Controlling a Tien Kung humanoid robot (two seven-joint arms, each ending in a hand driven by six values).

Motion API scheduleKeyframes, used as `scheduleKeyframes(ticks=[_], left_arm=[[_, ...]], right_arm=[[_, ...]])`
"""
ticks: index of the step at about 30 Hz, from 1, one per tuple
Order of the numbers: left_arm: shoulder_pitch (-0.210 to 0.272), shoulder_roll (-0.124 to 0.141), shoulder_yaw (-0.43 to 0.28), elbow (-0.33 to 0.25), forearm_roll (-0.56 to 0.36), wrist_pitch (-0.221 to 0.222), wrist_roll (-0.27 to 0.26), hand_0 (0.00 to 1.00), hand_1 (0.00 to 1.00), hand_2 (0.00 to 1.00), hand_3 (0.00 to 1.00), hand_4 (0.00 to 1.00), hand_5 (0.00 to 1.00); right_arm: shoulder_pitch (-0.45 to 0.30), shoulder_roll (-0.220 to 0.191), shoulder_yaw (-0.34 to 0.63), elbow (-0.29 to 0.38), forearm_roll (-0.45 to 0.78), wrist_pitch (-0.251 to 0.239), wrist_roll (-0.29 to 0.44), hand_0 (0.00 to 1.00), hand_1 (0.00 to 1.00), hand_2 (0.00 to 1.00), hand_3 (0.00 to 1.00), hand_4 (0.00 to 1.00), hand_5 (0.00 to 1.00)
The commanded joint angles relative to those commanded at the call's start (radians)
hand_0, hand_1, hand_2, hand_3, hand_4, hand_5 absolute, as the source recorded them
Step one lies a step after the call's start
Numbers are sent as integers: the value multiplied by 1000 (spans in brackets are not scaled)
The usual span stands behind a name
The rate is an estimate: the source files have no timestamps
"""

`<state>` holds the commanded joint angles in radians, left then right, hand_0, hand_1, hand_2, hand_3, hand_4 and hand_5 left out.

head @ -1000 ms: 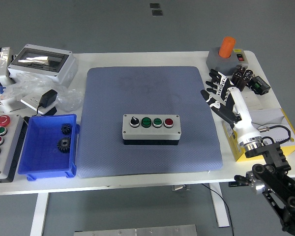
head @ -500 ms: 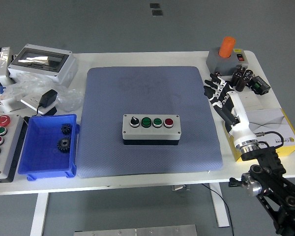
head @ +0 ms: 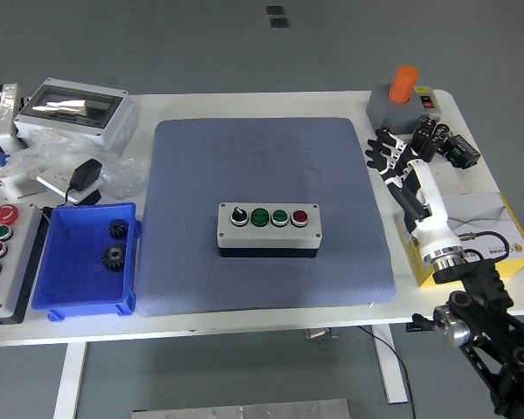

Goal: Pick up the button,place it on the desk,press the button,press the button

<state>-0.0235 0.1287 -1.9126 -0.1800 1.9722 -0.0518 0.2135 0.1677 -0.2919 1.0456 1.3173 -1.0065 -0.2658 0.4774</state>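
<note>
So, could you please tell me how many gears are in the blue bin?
2: one gear near the blue bin's far right corner, the other gear just nearer, by its right wall. None seem hidden.

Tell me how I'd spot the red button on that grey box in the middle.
Find the big blue-grey mat covering the table's centre. On it sits a grey button box with four round controls in a row. The red button is the rightmost, beside two green ones.
</note>
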Motion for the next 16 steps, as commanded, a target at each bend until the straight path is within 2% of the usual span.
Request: scheduleKeyframes(ticks=[16], left_arm=[[8,-9,4,0,-19,4,6,679,683,595,664,739,340]], right_arm=[[-14,0,71,20,-17,-3,-6,778,778,793,823,867,691]])
